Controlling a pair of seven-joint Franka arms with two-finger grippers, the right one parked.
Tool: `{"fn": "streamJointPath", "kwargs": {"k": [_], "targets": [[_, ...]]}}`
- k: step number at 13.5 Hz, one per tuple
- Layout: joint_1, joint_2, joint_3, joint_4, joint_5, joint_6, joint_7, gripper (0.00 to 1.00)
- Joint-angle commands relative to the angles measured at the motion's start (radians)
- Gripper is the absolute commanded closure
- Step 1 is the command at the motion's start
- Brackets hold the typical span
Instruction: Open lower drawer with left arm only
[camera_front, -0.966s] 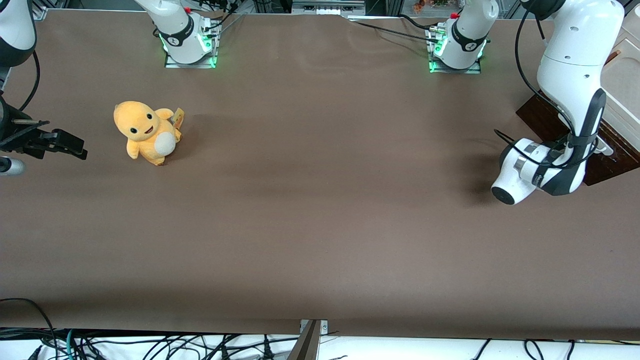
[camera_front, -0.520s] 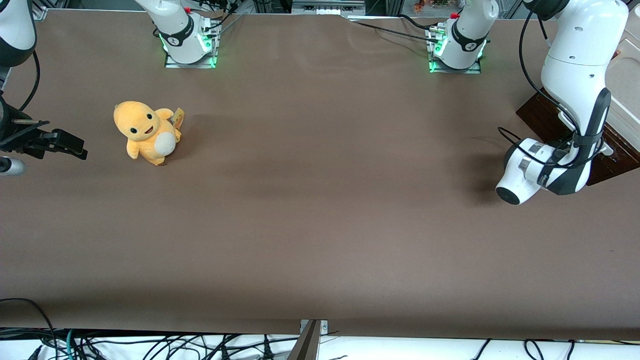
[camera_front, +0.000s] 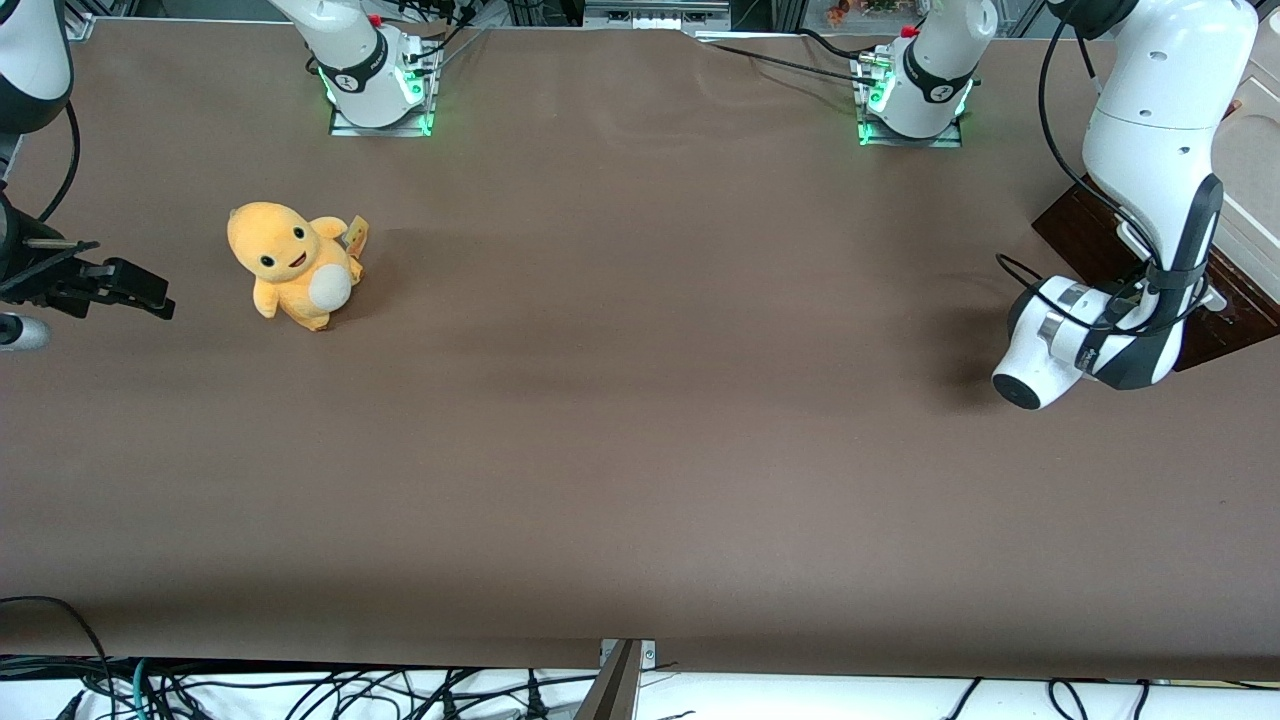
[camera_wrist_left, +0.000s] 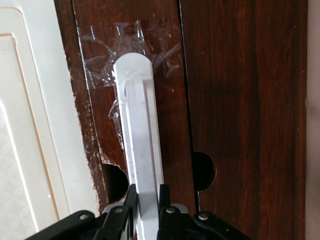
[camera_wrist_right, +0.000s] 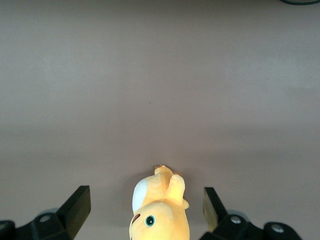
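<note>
The lower drawer (camera_wrist_left: 240, 100) is dark-brown wood with a long white bar handle (camera_wrist_left: 140, 125) taped to its front. My left gripper (camera_wrist_left: 147, 192) is shut on that handle, one black finger (camera_wrist_left: 131, 200) on each side of the bar. In the front view the left arm (camera_front: 1150, 150) reaches down over the dark drawer (camera_front: 1075, 235) at the working arm's end of the table; its wrist (camera_front: 1060, 340) hides the gripper there. The cream-white upper drawer (camera_wrist_left: 30, 125) lies beside the dark wood.
An orange plush toy (camera_front: 292, 265) sits on the brown table (camera_front: 640, 400) toward the parked arm's end and also shows in the right wrist view (camera_wrist_right: 159, 210). Two white arm bases with green lights (camera_front: 375, 75) stand along the table edge farthest from the front camera.
The left arm's wrist has shifted slightly toward the working arm's end of the table, mostly in the first half second. The dark drawer has not visibly moved.
</note>
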Motion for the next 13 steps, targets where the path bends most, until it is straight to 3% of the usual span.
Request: {"fn": "streamJointPath", "kwargs": {"k": [1, 13], "targets": [[0.0, -0.013, -0.008, -0.013, 0.014, 0.008, 0.022, 0.95], [-0.128, 0.013, -0.008, 0.05, 0.006, -0.037, 0.028, 0.95]]}}
